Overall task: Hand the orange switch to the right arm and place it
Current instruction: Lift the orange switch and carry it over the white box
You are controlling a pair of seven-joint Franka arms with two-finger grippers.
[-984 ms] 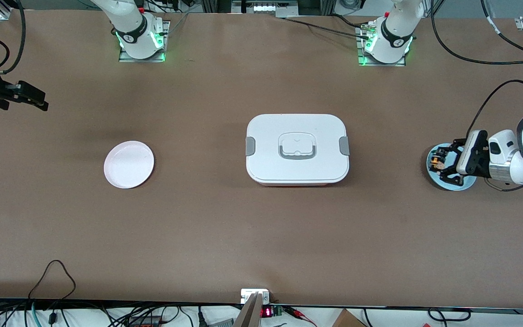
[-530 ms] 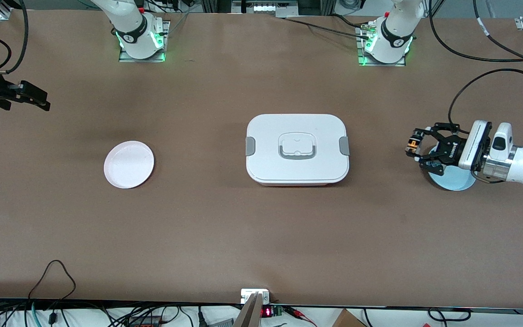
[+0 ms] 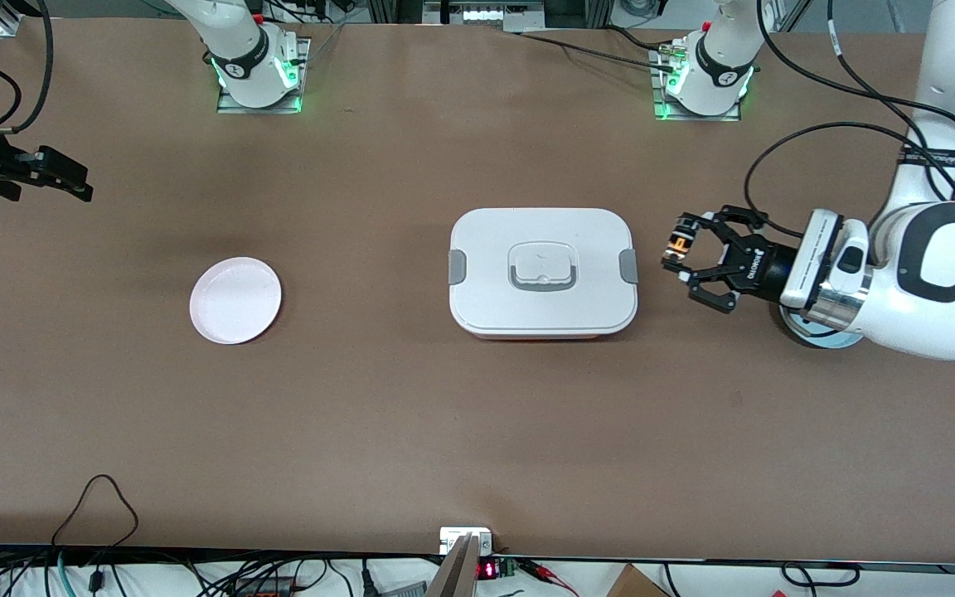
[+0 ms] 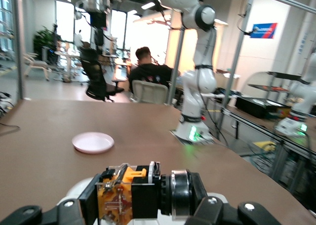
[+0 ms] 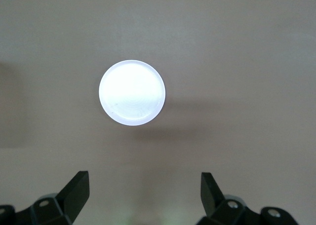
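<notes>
The orange switch [image 3: 679, 244], a small black part with an orange-amber body, sits clamped in my left gripper [image 3: 685, 253]. The gripper holds it in the air over the table, just beside the white lidded box [image 3: 542, 272] at the end toward the left arm. In the left wrist view the switch [image 4: 129, 195] lies sideways between the jaws of the left gripper [image 4: 133, 207]. My right gripper [image 3: 71, 178] waits open and empty over the right arm's end of the table; its open fingers [image 5: 74, 190] show in the right wrist view.
A pink plate [image 3: 235, 300] lies toward the right arm's end and also shows in the right wrist view [image 5: 132, 93] and in the left wrist view [image 4: 93, 142]. A blue plate [image 3: 817, 336] lies mostly hidden under the left wrist. Cables run along the table's near edge.
My left gripper has lifted the orange switch off the blue plate and carried it toward the white box. The right arm has hardly moved.
</notes>
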